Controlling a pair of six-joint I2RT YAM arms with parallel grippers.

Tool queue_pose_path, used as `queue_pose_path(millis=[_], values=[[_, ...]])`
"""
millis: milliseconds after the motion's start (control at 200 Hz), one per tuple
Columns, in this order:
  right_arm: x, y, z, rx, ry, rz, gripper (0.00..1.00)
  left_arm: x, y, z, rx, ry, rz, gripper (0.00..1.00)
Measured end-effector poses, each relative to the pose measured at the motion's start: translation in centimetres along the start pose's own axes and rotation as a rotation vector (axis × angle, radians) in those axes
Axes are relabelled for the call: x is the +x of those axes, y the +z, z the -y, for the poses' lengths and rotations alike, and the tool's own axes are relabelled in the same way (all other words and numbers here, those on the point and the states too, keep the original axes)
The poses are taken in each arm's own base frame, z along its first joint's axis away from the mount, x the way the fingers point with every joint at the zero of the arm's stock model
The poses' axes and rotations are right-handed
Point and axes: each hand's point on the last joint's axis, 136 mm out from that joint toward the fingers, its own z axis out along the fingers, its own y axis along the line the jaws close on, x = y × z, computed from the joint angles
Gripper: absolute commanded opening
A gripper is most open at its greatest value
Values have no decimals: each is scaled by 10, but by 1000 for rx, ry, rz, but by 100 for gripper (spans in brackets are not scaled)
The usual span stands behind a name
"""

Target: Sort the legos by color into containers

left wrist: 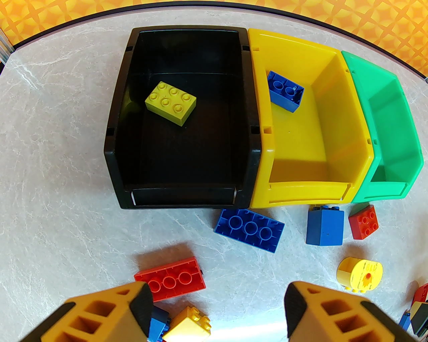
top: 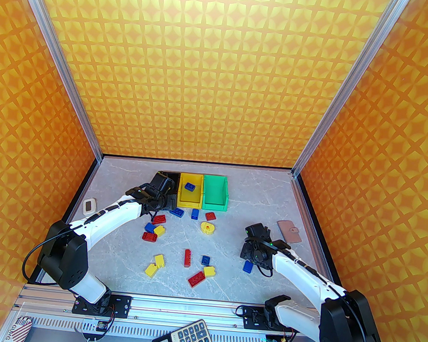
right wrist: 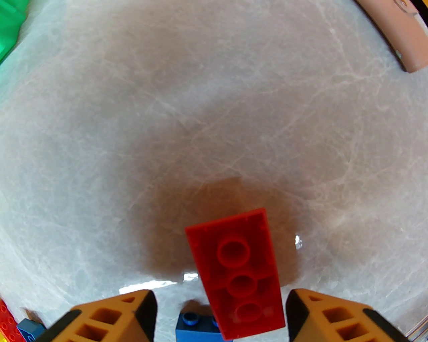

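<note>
Three containers stand side by side at the back: a black bin (left wrist: 115, 140) with a yellow brick (left wrist: 170, 103) in it, a yellow bin (left wrist: 264, 187) with a blue brick (left wrist: 285, 91) in it, and a green bin (left wrist: 404, 147). My left gripper (left wrist: 217, 314) hovers open in front of them, above a red brick (left wrist: 170, 279), with nothing between its fingers. My right gripper (right wrist: 219, 314) is at mid-right of the table. Its jaws stand apart around an upside-down red brick (right wrist: 237, 267), with a gap on the left side. A blue brick (right wrist: 195, 322) lies beneath.
Loose red, blue and yellow bricks lie across the table's middle (top: 188, 257), among them a round yellow piece (top: 207, 227). A pink case (top: 289, 230) lies right of my right gripper. A small white device (top: 90, 206) sits at the left edge and a calculator (top: 186, 340) at the near rail.
</note>
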Motion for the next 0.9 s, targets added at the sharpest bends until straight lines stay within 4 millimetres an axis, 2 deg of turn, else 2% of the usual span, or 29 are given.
queue_pose_path(millis=[325, 415, 545, 700, 900], values=[[6, 12, -12, -43, -59, -60, 36, 4, 2, -2, -3, 2, -7, 69], [4, 11, -15, -55, -70, -59, 29, 5, 1, -2, -3, 1, -5, 69], [-3, 8, -24, -86, -93, -47, 24, 3, -2, -2, 2, -1, 3, 69], [-32, -9, -43, -141, -121, 20, 22, 1, -6, -2, 6, -4, 12, 69], [-98, -48, -87, -248, -148, 166, 21, 3, -6, -3, 5, -14, 9, 68]])
